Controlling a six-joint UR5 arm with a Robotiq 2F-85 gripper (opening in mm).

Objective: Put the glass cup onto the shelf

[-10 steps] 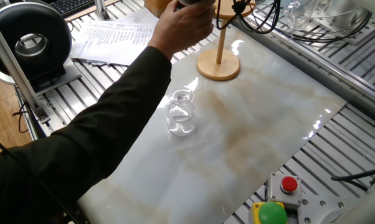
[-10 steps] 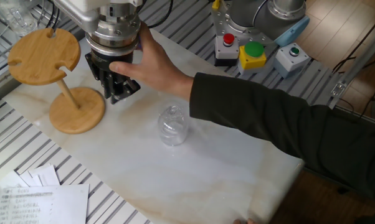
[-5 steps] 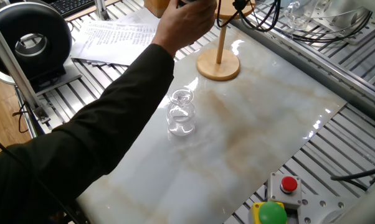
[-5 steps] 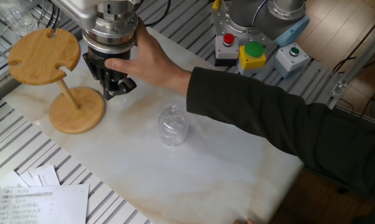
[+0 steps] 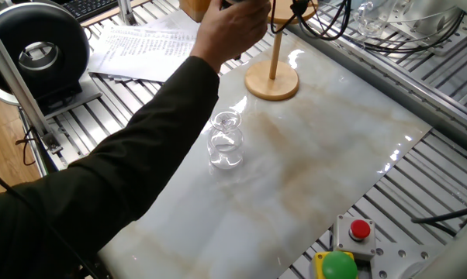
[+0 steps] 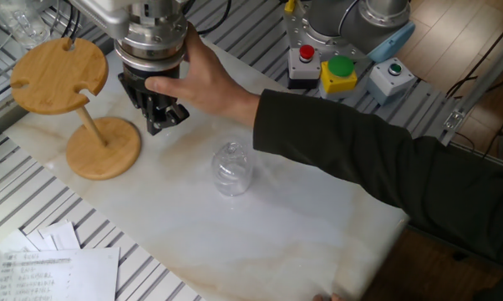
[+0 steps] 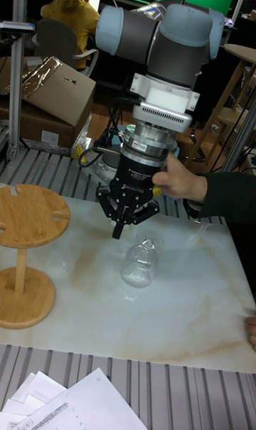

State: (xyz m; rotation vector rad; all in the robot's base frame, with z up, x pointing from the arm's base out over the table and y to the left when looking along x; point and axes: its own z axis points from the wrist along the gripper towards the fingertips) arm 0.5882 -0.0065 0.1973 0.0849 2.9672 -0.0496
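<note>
The glass cup (image 5: pixel 226 141) (image 6: pixel 232 169) (image 7: pixel 140 263) is small and clear and stands on the marble tabletop (image 5: pixel 311 170). The shelf has a round top disc (image 6: pixel 58 75) (image 7: pixel 28 213) with cut slots, on a thin post above a round base (image 5: pixel 271 81) (image 6: pixel 104 147). My gripper (image 6: pixel 158 125) (image 7: pixel 119 231) hangs well above the table between the shelf and the cup, up and to the left of the cup in the tall fixed view. Its fingers are shut on nothing. A person's hand (image 6: pixel 201 84) (image 7: pixel 178 181) grips its wrist.
The person's dark sleeve (image 5: pixel 117 178) (image 6: pixel 360 159) reaches across the table. A box with red and green buttons (image 5: pixel 350 248) (image 6: pixel 322 63) sits at the table's edge. Papers (image 5: pixel 140 46) (image 6: pixel 51 267) lie off the marble. A cardboard box (image 7: pixel 50 96) stands behind.
The hand has nudged the gripper slightly sideways and back near the shelf. The glass cup and the shelf have not moved.
</note>
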